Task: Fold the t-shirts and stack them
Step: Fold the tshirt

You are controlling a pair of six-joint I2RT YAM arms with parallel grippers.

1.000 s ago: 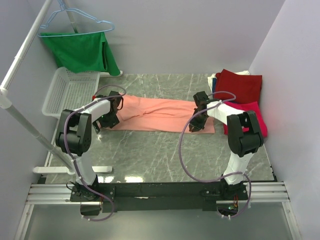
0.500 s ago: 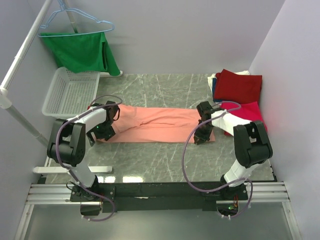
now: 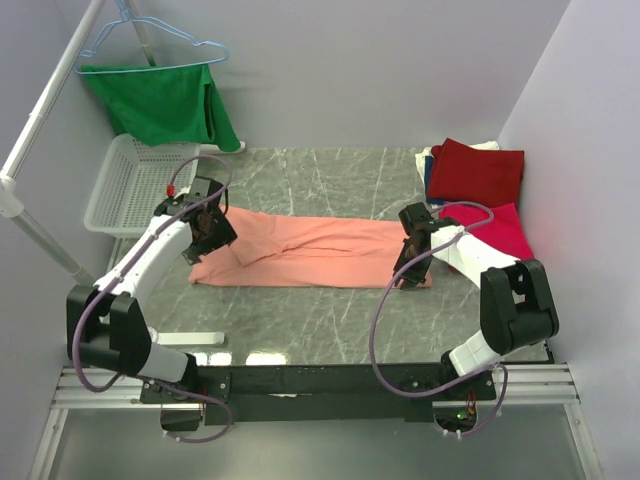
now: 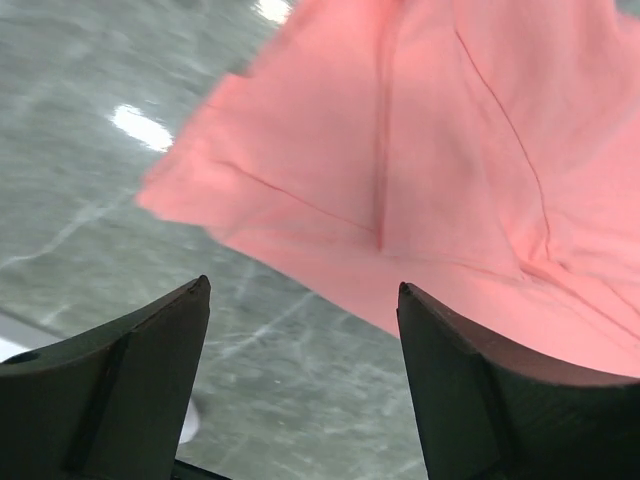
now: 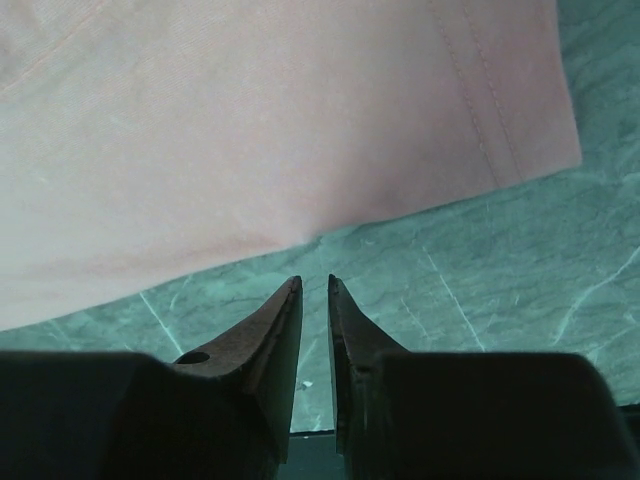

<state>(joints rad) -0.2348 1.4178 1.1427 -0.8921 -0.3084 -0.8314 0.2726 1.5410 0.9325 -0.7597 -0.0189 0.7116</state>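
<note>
Across the middle of the marble bench (image 3: 330, 320), the salmon shirt (image 3: 310, 250) is lying as a long strip, nearer the front edge than a second ago, seemingly ready for a crosswise fold. The left fingers (image 3: 212, 235) are hovering wide open over its left end. The right fingers (image 3: 407, 270), narrowly parted, are holding nothing at its right front corner. Lilac walls (image 3: 400, 70) are enclosing the bench.

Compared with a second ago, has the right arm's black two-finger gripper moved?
Yes. The right gripper has shifted toward the table's near edge, farther from the folded dark red cloth t-shirt.
</note>
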